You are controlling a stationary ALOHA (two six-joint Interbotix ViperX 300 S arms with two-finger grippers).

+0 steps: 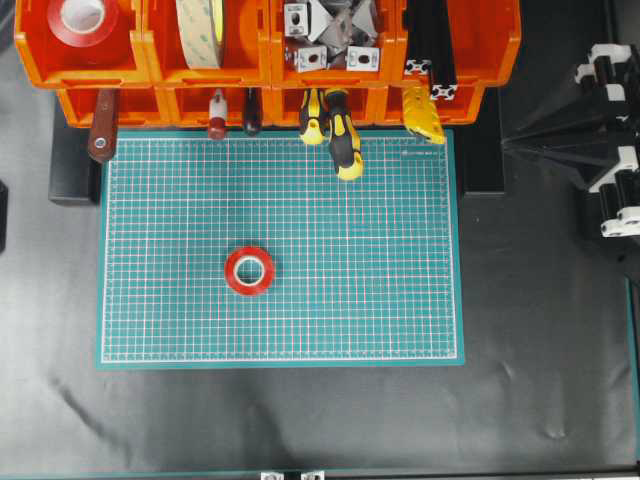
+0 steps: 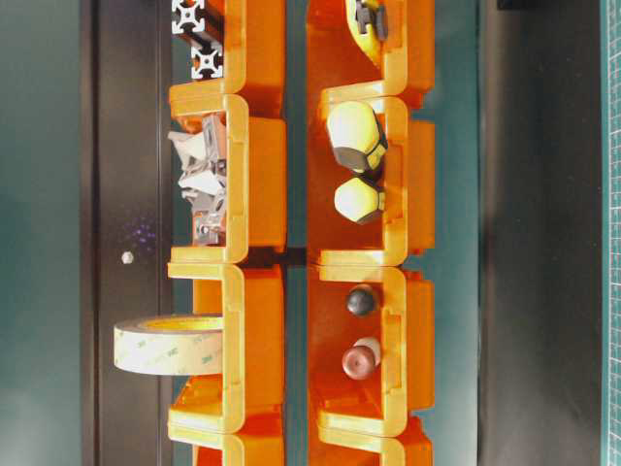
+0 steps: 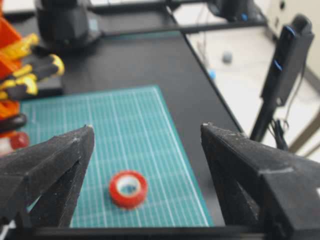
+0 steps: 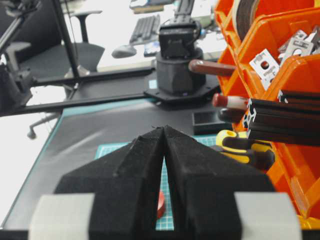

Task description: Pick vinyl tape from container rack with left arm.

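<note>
A small red vinyl tape ring with a white core lies flat on the green mat, left of its middle. It shows in the left wrist view below and between the spread jaws of my left gripper, which is open, empty and well above it. My right gripper is shut and empty; the tape shows through the slit between its fingers. In the overhead view the right gripper sits off the mat at the right. The orange container rack spans the mat's far edge.
The rack's upper bins hold a larger red tape roll, a cream-yellow tape roll, metal brackets and black extrusions. Tool handles, among them a yellow-black screwdriver, stick out of the lower bins over the mat's far edge.
</note>
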